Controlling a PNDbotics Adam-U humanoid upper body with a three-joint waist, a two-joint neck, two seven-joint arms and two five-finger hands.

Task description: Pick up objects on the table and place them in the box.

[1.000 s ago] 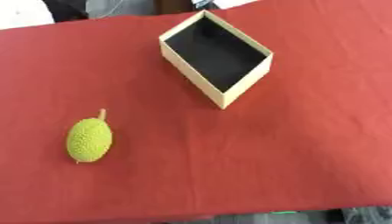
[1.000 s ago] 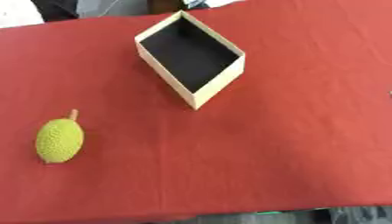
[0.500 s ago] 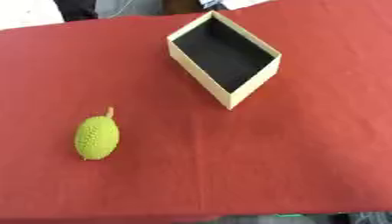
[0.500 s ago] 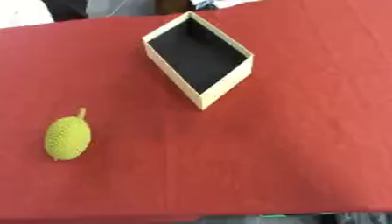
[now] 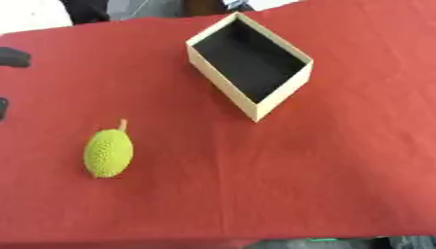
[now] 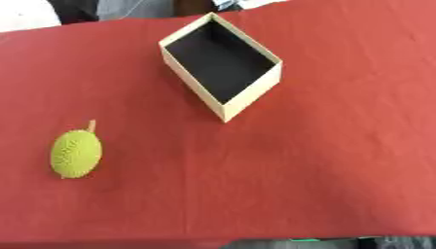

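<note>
A red cloth covers the bench [image 5: 340,170] from edge to edge. Two things lie on it, well apart.

The box [image 5: 249,63] sits toward 12 o'clock, a little right of the middle in the left eye view. It is a shallow open carton with pale tan walls and a black inside, turned so that one corner points to 6 o'clock and the opposite one to 12 o'clock. Nothing shows inside it; only the dark floor is seen.

The fruit [image 5: 108,153] lies toward 8 o'clock, out on the cloth and clear of the box. It is a yellow-green oval with a bumpy skin, lying with its long axis running roughly 12 to 6, and a short tan stem sticks out of its top end toward 12 o'clock. Nothing touches it.

At 9 o'clock, right on the edge of the left eye view, two small dark shapes show: one [image 5: 13,57] higher up and another [image 5: 3,108] below it. They come in from the robot's left side and may be parts of the left robot hand, but too little shows to be sure or to say whether it is released or clenched. They are well apart from the fruit. The right robot hand shows in neither view.
</note>
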